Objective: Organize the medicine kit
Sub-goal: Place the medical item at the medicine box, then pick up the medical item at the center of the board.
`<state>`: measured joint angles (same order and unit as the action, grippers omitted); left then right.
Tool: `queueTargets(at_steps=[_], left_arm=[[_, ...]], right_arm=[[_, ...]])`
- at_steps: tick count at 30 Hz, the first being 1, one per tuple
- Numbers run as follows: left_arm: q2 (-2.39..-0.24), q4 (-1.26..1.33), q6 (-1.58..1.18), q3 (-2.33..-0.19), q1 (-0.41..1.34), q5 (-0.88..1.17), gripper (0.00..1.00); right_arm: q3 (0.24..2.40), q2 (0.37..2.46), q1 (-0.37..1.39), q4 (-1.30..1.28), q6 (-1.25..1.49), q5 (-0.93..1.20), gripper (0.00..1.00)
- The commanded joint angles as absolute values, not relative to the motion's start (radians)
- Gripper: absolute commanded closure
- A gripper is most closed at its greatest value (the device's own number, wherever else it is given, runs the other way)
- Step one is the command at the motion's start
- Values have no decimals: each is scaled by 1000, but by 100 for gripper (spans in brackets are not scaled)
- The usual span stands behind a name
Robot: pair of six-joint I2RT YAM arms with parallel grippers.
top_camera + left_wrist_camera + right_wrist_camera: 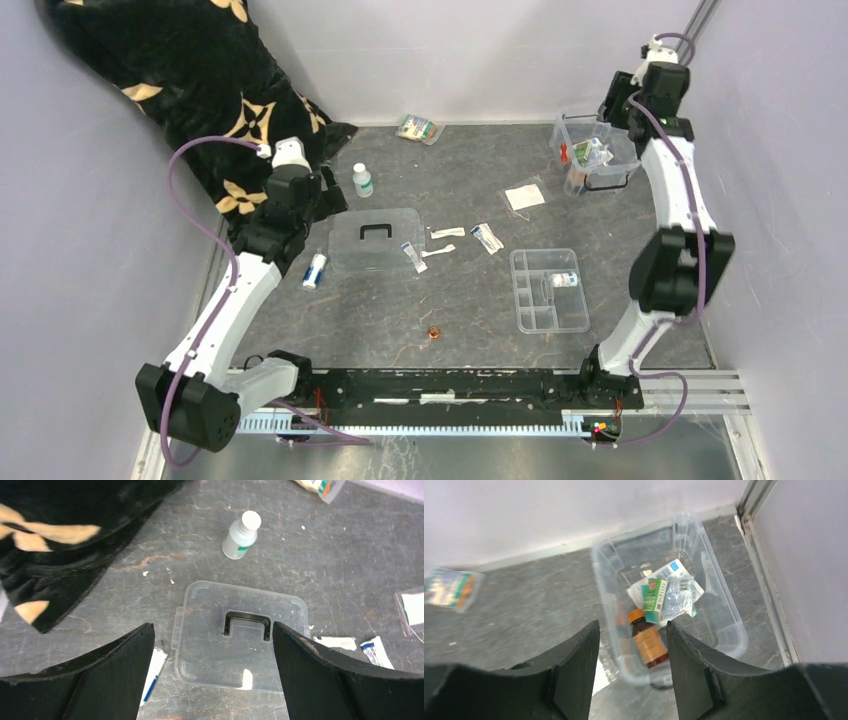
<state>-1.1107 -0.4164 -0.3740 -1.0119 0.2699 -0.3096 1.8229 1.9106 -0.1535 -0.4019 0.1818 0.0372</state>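
The medicine kit point(597, 153) stands open-topped in the far right corner of the tabletop point(470, 320), its long axis running roughly from the near side toward the far edge. Its flat clear lid point(375, 240) lies apart from it, left of the middle, black handle upward. We count one box, one lid, one divided tray point(548, 290) toward the near right, and one white bottle point(362, 180) upright beyond the lid. The right gripper point(631, 627) hovers over the kit with its fingers apart and nothing between them. The left gripper point(212, 630) hangs over the lid, spread wide and empty. The right wrist view shows best what is inside the kit: one amber bottle point(649, 641) lying on its side, one green carton point(655, 595) and some crinkled clear packets. Only the left wrist view shows the lid's handle framed between that gripper's fingers. The top view alone shows kit and lid well apart.
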Motion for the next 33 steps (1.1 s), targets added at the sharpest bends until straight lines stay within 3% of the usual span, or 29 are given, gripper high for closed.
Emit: queueTargets(at_steps=[1, 8, 14, 20, 33], left_arm=[[-1051, -428, -396, -1005, 265, -412, 7], [-1081, -684, -445, -1078, 264, -435, 7], [-1151, -753, -396, -1065, 260, -457, 12], [-1291, -752, -361, -1028, 255, -411, 15], [-1556, -767, -292, -1012, 217, -395, 34]], right_arm=[[1552, 1603, -148, -251, 264, 136, 42], [1101, 1297, -16, -155, 284, 218, 40], [877, 1149, 213, -184, 252, 266, 38], [660, 984, 277, -211, 240, 348, 36], [588, 851, 277, -264, 190, 387, 32]])
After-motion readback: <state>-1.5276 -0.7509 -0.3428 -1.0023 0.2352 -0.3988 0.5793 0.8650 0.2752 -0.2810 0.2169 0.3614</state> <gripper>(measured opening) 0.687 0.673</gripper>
